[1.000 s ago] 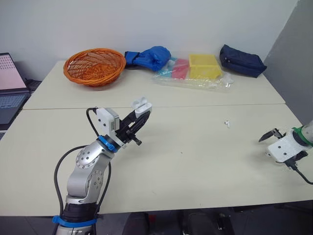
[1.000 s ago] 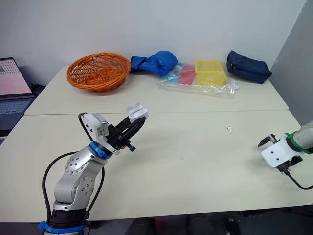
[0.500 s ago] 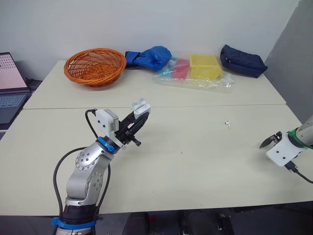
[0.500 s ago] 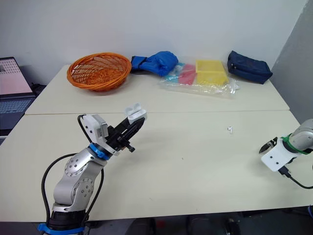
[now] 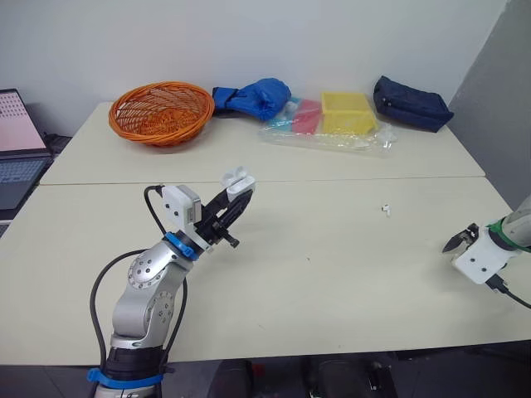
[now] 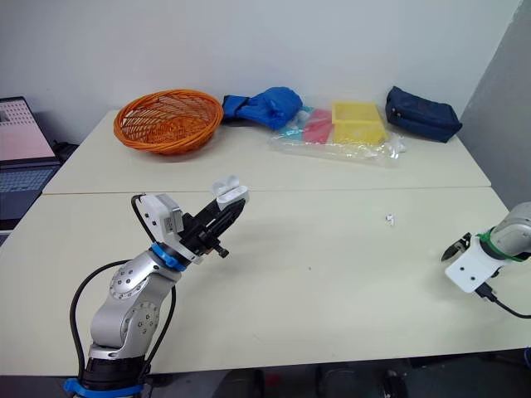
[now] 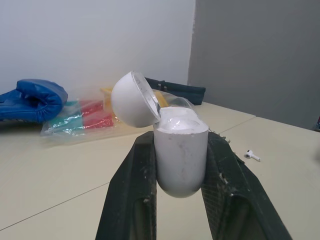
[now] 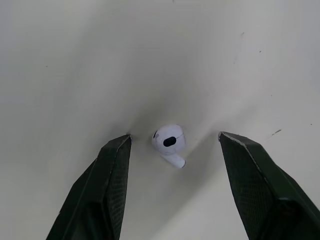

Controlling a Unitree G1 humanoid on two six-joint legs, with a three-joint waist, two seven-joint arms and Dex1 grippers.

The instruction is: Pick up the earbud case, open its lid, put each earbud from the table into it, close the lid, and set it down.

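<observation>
One white earbud case [image 7: 180, 162], lid flipped open, sits pinched in left gripper [image 7: 180, 139]; right gripper [image 8: 175, 136] spread.

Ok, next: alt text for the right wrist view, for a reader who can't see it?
A small white earbud lies on the pale table in the gap between the two black fingers of the open right end effector, touching neither finger.
</observation>
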